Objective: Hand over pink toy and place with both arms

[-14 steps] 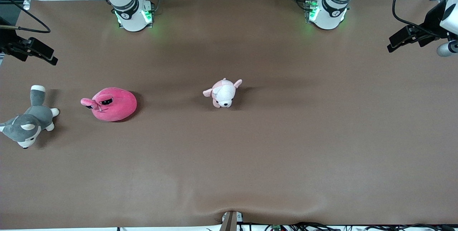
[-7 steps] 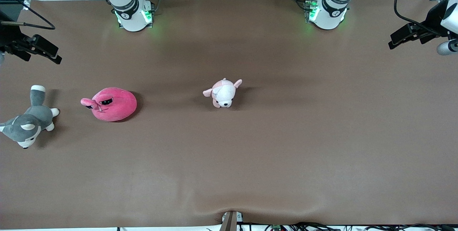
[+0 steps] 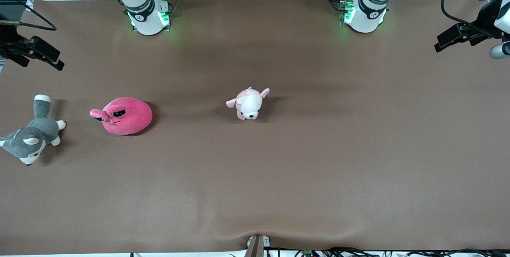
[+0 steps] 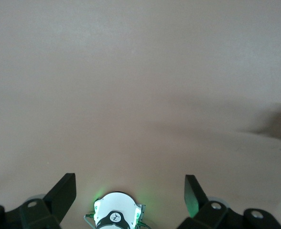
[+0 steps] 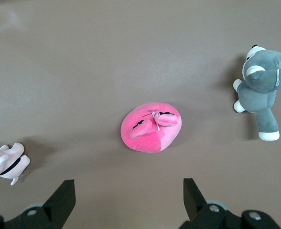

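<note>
The pink toy [image 3: 126, 116] is a round hot-pink plush with dark slanted eyes. It lies on the brown table toward the right arm's end, and also shows in the right wrist view [image 5: 151, 129]. My right gripper [image 3: 44, 53] hangs high over the table edge at that end, open and empty [image 5: 128, 195], apart from the toy. My left gripper [image 3: 454, 36] hangs high over the left arm's end of the table, open and empty [image 4: 129, 191]. Its wrist view shows bare table and the left arm's base [image 4: 115, 217].
A pale pink-and-white puppy plush [image 3: 249, 103] lies mid-table and shows in the right wrist view [image 5: 4, 164]. A grey-and-white husky plush [image 3: 30, 135] lies at the right arm's end, beside the pink toy [image 5: 262, 86]. The arm bases [image 3: 145, 14] [image 3: 364, 10] stand along the table's back edge.
Both grippers have shifted slightly at the table's ends, still open. The three toys have not moved.
</note>
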`<state>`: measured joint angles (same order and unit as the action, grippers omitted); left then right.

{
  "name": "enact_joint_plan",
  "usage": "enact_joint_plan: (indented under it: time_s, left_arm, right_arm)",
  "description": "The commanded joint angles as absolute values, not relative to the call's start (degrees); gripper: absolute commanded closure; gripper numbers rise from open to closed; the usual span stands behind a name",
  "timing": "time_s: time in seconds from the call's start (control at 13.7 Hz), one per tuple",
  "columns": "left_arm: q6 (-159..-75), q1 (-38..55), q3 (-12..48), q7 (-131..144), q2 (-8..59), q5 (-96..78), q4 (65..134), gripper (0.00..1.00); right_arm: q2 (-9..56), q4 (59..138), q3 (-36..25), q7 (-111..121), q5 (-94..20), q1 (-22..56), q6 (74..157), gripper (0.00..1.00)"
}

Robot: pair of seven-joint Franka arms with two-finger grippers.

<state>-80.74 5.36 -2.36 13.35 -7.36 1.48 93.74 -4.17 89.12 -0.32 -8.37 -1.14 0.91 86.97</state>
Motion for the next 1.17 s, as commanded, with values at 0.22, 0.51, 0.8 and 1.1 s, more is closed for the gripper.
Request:
enact_joint_plan:
  time_s: [0.22,0.51,0.8,1.1]
  left_arm:
    - [-79.63,5.27,-1.85,12.39,-8.96,1.41,93.87,0.00]
    - [-79.63,5.19,0.26,13.09,-9.05,1.32,93.95,0.00]
    - [-79.19,4.92,-0.17,11.87,-8.79,1.41,92.56,0.00]
    - [-79.01,4.92,-0.26,12.13,-7.29,1.84,90.18,0.00]
  right_arm:
    - [-4.40,88.68,-0.44,-9.05,-0.18,0.97,86.31,0.00]
    - [-4.39,88.68,-0.44,-9.05,-0.18,0.97,86.31,0.00]
    - [-4.39,88.68,-0.53,-9.14,-0.18,0.97,86.57,0.00]
    - [-4.39,88.68,-0.53,-9.05,-0.18,0.88,86.40,0.00]
